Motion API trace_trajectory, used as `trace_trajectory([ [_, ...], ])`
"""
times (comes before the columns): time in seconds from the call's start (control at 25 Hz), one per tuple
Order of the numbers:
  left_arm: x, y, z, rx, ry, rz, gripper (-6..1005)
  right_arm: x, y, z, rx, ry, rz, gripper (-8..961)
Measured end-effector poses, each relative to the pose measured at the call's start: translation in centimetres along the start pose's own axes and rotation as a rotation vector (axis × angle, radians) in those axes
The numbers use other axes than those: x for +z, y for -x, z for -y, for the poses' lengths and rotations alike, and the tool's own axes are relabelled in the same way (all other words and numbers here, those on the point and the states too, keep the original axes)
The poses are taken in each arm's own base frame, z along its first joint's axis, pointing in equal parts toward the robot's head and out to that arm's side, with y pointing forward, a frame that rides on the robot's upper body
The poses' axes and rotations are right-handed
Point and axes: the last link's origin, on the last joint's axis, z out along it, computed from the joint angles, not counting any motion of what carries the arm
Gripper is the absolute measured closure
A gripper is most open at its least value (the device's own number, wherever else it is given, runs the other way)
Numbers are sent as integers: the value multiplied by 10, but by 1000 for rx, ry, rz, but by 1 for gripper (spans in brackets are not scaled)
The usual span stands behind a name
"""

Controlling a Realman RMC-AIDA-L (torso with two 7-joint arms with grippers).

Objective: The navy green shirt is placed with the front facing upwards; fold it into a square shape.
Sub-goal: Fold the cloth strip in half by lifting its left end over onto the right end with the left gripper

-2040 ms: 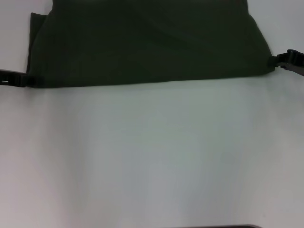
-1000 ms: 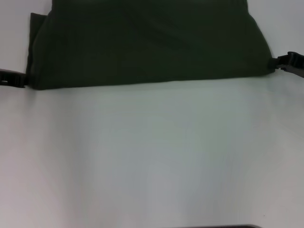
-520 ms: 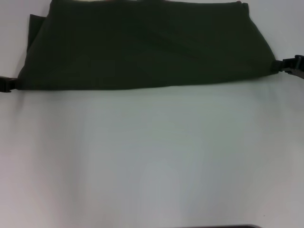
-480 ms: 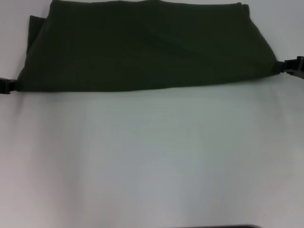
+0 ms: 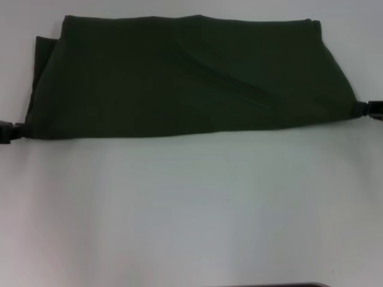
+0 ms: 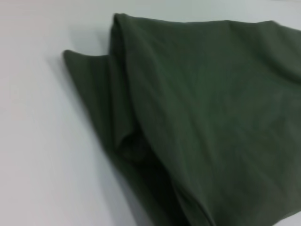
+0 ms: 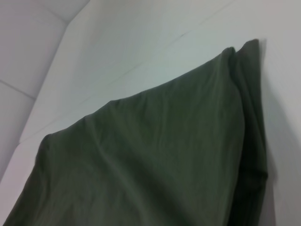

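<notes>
Left tool [image 5: 18, 127]: you see it as a black tip at the left edge of the head view, about mid-height, touching the near left corner of the large dark olive-green cotton shirt [image 5: 185, 78]. Right tool [image 5: 361, 109]: a black tip at the right edge of the frame, slightly higher, touching the near right corner of the same garment. Only these tips show; both tools are closed on the fabric.

The shirt lies folded into a broad band across the upper part of the head view, on the plain white tabletop [image 5: 191, 209]. Its near edge runs almost straight between the two tools. The surface facing you is plain green, crossed by a diagonal crease right of centre. At upper left, a lower layer juts out beyond the top layer.

In the left wrist view, the shirt [image 6: 207, 117] shows stacked layers at its folded end. In the right wrist view, the shirt [image 7: 155, 165] shows a doubled edge.
</notes>
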Motion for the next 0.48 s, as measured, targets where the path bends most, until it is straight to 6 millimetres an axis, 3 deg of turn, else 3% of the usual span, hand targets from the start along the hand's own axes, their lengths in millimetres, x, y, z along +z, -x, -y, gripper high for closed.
trace_trajectory([
  [0.48, -27, 51, -17, -34, 208, -47, 965, -26, -39, 0, -3, 93, -30, 947],
])
